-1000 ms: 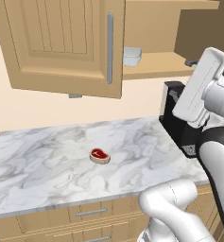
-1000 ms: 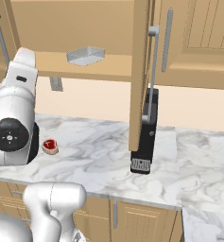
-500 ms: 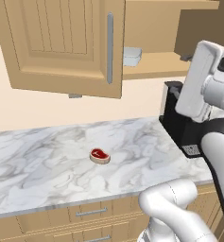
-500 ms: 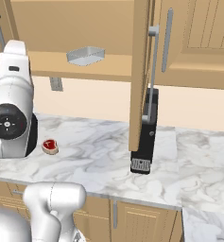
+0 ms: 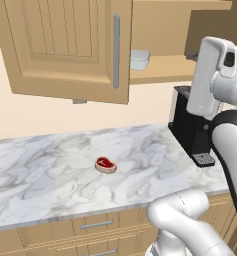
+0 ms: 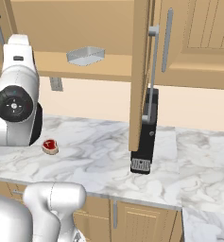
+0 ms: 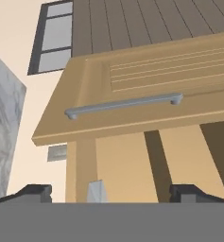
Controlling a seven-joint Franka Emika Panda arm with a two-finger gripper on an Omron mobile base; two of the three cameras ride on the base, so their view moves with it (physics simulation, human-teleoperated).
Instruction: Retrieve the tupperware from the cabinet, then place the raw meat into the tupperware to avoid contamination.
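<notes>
While no writing is legible anywhere, the cabinet [image 5: 75,45] doors hang open and the tupperware [image 6: 85,55] sits on its shelf [image 6: 99,66] near the front edge, w/ free shelf either side. Meat [image 5: 105,164] lies mid-table [image 5: 50,175], apart from the coffee machine [image 6: 146,134], bare marble all round. Hand [image 7: 111,191] is spread wide, holding nothing, facing a door handle [image 7: 124,105].
</notes>
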